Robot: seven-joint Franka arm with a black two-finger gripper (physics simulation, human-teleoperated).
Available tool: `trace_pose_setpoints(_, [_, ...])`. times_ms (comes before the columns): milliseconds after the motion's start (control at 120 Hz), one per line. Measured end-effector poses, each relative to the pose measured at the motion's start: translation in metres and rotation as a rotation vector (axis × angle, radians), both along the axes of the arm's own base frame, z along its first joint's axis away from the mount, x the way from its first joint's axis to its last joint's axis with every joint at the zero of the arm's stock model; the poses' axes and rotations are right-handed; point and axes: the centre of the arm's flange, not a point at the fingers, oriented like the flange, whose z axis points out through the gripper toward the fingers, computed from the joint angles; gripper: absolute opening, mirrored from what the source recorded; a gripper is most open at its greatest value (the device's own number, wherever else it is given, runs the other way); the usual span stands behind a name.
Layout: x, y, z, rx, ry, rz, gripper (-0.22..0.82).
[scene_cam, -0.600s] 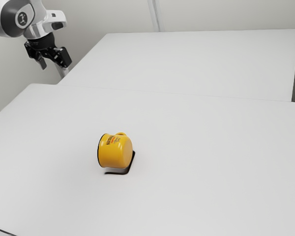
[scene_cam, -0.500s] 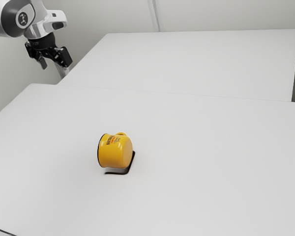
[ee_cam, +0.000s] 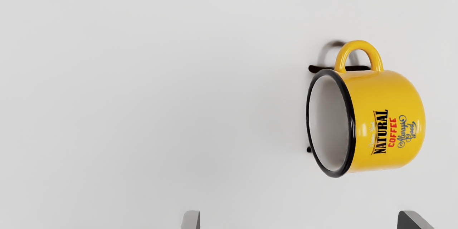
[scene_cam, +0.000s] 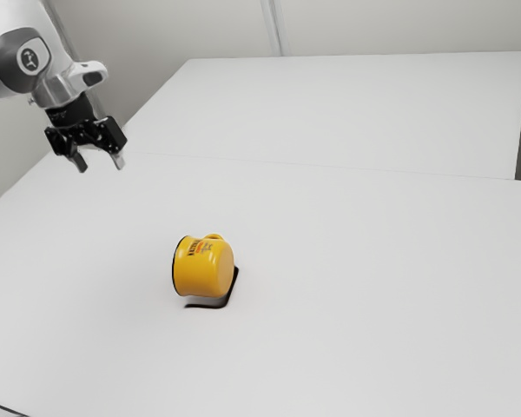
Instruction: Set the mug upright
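Glossy yellow mug with a black rim (scene_cam: 204, 268) is lying on its side; black two-finger gripper (scene_cam: 100, 165) is hanging empty

Nearest the exterior camera, a thin dark line (scene_cam: 4, 407) is crossing the corner of the smooth white table (scene_cam: 330, 304). Farther in, the mug is resting on that table, its mouth facing the exterior view's left and its base facing the exterior view's right. A bent black strip (scene_cam: 228, 291) is showing beside and beneath it; whether thing or shadow, I cannot tell. The looped yellow handle (ee_cam: 359, 45) is pointing away from the fingertips (ee_cam: 191, 220), and the lettering (ee_cam: 382, 132) is reading "NATURAL COFFEE Always Good". The pale interior (ee_cam: 327, 121) is showing.

Beyond the mug, toward the exterior view's left, the gripper is holding nothing, its two fingers standing wide apart and not touching the mug. The white and grey arm (scene_cam: 0, 22) is carrying it. Farther back, a second white surface (scene_cam: 347, 104) is stretching toward a pale wall (scene_cam: 417, 26).
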Motion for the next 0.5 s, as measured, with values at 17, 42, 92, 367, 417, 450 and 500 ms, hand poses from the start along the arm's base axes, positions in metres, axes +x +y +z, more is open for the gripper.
trace_pose_setpoints(17, [-0.002, 0.004, -0.008, -0.026, 0.013, 0.016, 0.60])
trace_pose_setpoints(42, [-0.005, 0.009, -0.018, -0.063, 0.030, 0.039, 0.60])
trace_pose_setpoints(92, [-0.011, 0.017, -0.038, -0.138, 0.061, 0.083, 0.60])
trace_pose_setpoints(367, [0.003, 0.029, -0.143, -0.381, 0.211, 0.220, 0.60])
trace_pose_setpoints(417, [0.008, 0.017, -0.159, -0.416, 0.239, 0.218, 0.60])
trace_pose_setpoints(450, [0.010, 0.010, -0.168, -0.438, 0.253, 0.221, 0.60])
trace_pose_setpoints(500, [0.012, 0.006, -0.180, -0.465, 0.271, 0.231, 0.60])
